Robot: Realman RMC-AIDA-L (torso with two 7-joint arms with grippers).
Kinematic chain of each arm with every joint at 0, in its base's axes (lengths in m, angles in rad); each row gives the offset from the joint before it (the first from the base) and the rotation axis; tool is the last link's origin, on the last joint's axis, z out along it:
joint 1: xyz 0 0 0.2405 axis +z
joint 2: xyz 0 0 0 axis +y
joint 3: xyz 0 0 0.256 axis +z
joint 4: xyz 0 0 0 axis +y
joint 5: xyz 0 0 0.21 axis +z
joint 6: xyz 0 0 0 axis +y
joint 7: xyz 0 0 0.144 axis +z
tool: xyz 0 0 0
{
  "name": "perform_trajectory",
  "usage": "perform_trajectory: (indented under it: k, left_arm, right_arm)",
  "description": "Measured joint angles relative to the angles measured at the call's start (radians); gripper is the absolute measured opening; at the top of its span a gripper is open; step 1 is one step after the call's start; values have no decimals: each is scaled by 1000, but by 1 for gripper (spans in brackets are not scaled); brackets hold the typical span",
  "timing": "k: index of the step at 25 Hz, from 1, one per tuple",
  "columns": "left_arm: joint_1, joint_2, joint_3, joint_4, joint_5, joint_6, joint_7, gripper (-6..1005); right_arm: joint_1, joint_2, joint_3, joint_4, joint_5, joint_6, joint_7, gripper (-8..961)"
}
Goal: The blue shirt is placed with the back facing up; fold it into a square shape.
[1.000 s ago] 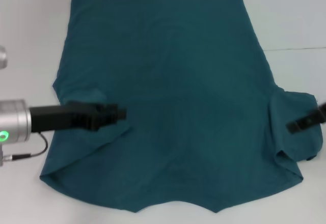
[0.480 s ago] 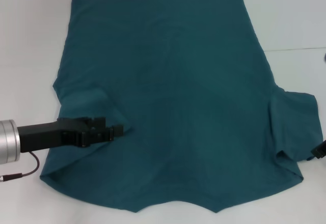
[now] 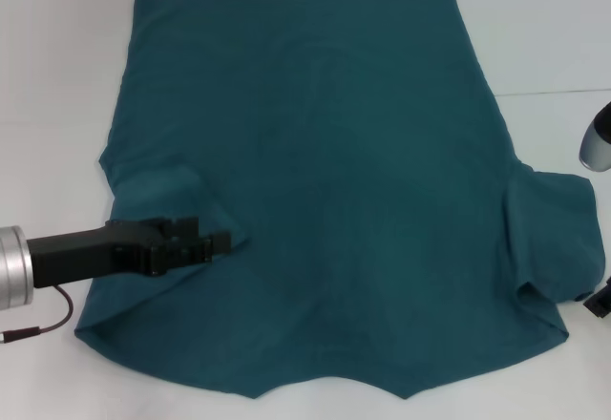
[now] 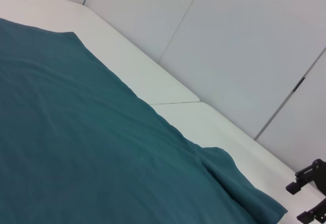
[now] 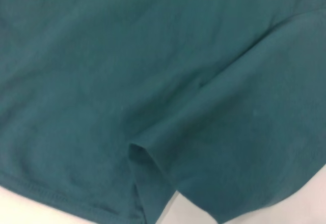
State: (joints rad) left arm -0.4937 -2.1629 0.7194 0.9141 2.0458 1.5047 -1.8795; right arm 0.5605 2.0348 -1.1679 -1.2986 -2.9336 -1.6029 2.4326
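From the head view, the blue shirt [image 3: 315,181] lies spread on the white table [image 3: 57,76]. The left gripper [image 3: 221,242] sits on its folded-in left sleeve; it is open. The right gripper [image 3: 600,302] is at the frame edge, beside the right sleeve. In the left wrist view, that right gripper [image 4: 310,196] shows black beyond the shirt's edge, its jaws open. The right wrist view shows shirt cloth, hem and some white table.

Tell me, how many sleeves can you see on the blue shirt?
2. One sleeve lies folded inward on the blue shirt at the robot's left, under the left gripper. The other sleeve spreads outward at the robot's right, near the right gripper.
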Motion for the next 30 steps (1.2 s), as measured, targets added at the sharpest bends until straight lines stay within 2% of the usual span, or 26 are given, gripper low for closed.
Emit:
perform_trajectory:
  k: [10, 15, 30]
  left_arm:
    - [9, 0, -5, -15, -1, -5, 13, 717]
    - [9, 0, -5, -41, 0, -15, 23, 715]
    - [9, -1, -4, -55, 1, -32, 28, 718]
  right_arm:
    - [-8, 4, -62, 30, -1, 74, 12, 865]
    - [-8, -1, -89, 65, -3, 103, 33, 858]
    - [6, -8, -111, 138, -2, 206, 59, 849]
